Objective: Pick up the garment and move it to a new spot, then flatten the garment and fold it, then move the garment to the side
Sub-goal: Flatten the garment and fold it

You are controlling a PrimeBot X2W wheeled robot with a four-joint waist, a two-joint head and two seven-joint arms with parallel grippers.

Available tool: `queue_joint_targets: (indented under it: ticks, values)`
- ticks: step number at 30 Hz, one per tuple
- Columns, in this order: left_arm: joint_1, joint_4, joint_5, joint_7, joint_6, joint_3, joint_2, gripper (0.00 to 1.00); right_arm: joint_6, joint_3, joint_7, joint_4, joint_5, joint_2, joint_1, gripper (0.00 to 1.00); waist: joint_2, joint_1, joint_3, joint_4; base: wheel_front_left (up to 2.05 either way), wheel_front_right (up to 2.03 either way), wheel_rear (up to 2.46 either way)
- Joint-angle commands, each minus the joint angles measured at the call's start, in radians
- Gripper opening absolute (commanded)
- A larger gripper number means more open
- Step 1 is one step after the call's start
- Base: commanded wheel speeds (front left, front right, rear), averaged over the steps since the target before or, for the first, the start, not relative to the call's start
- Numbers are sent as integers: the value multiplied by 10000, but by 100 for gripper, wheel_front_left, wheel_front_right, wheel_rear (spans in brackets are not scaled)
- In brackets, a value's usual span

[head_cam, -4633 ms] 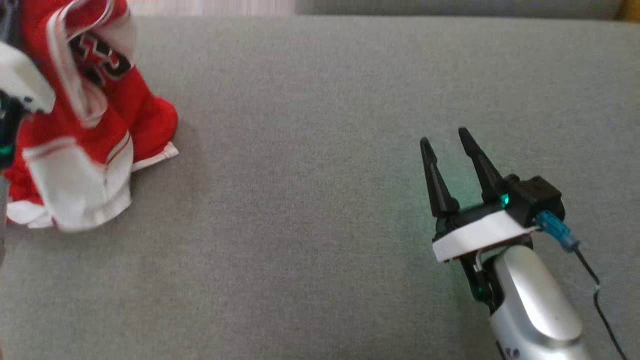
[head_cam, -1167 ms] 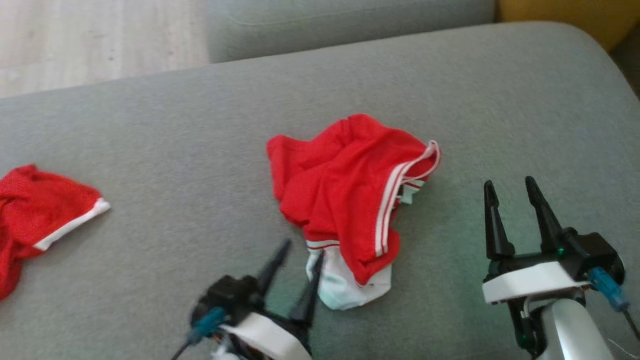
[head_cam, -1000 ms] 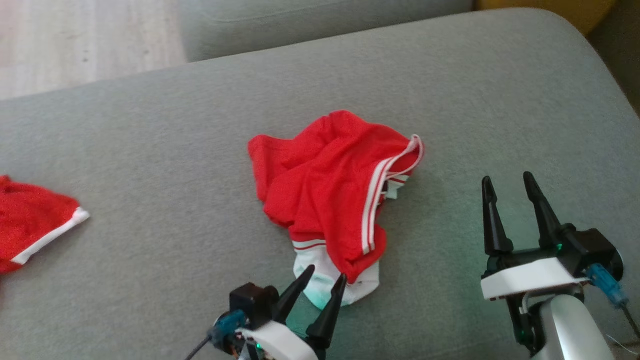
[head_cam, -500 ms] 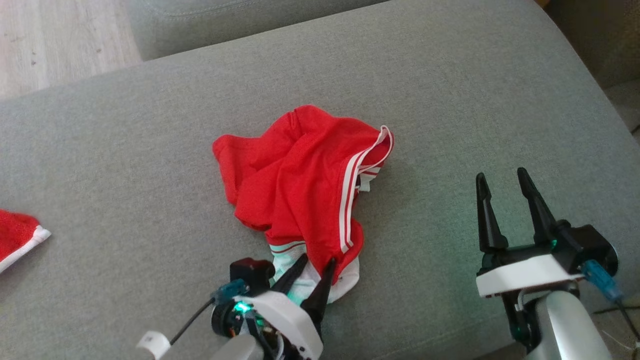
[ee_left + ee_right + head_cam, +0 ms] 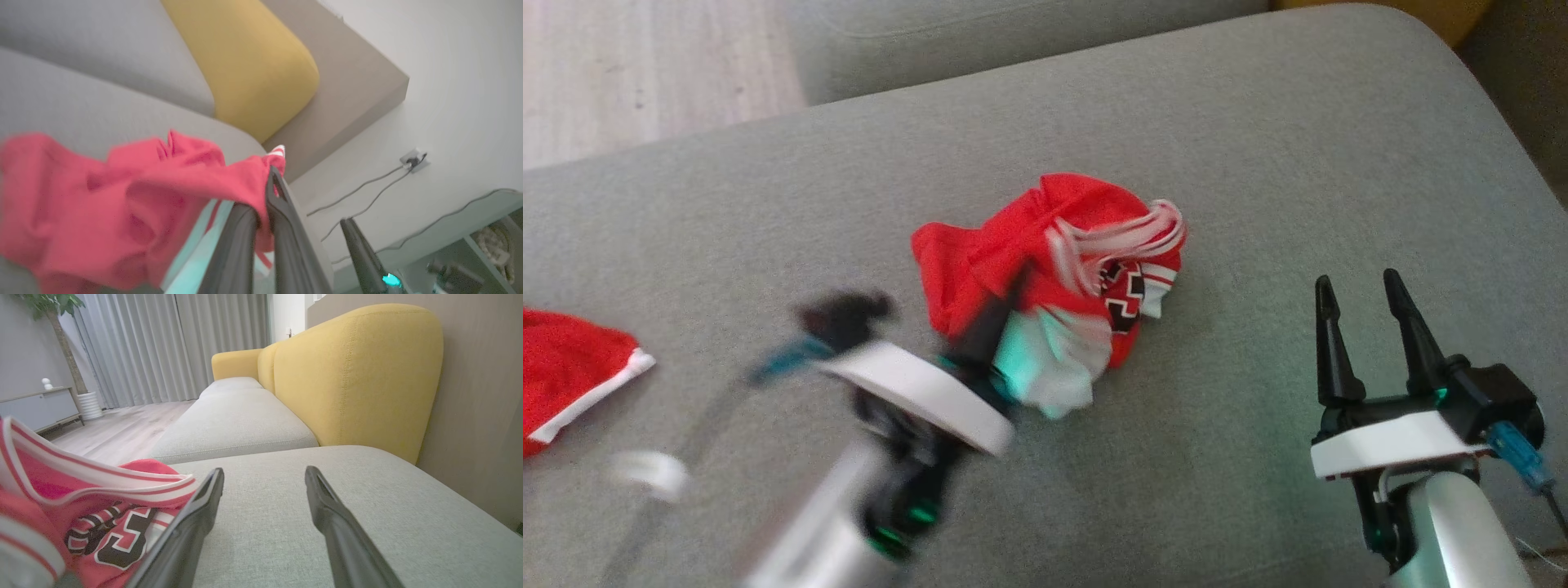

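The garment [image 5: 1045,237] is a red jersey with white stripes and a black-and-white number, bunched in the middle of the grey sofa seat [image 5: 1258,163]. My left gripper [image 5: 1013,287], blurred by motion, is shut on its white-and-red lower edge and holds that edge raised. In the left wrist view the fingers [image 5: 282,212] pinch red cloth [image 5: 122,196] at their tips. My right gripper [image 5: 1356,282] stands open to the right of the garment, apart from it, nothing between its fingers. The right wrist view has the jersey [image 5: 102,522] just left of its left finger.
A second red piece with a white hem [image 5: 572,367] lies at the seat's left edge. Behind are another grey cushion [image 5: 1013,41] and wooden floor [image 5: 645,73]. A yellow backrest [image 5: 351,371] rises at the right, past the seat's rounded right end.
My left gripper has closed on the garment's near white edge and swung up and away with it, bunching the cloth. The right gripper stayed open. The camera shifted slightly.
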Motion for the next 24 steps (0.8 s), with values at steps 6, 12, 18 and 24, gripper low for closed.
queue_joint_targets:
  ticks: [6, 12, 18, 24]
  values:
    - [-1509, -2710, -1203, 1638, 1308, 2515, 2067, 0, 77, 479, -64, -247, 201, -43, -249, 100, 0, 0, -288, 356, 0, 0, 0]
    - [-2783, -3001, -1382, 2448, 2320, 3545, 2964, 0, 77, 569, -64, -121, 245, -43, -374, 100, 0, 0, -390, 416, 0, 0, 0]
    - [-4540, -2589, -785, 2682, 3001, 3758, 3306, 0, 77, 642, -64, -23, 258, -43, -506, 100, 0, 0, -456, 365, 0, 0, 0]
    - [-6099, -2063, -325, 2658, 3247, 3464, 2972, 0, 77, 668, -65, 24, 263, -43, -528, 100, 0, 0, -514, 249, 0, 0, 0]
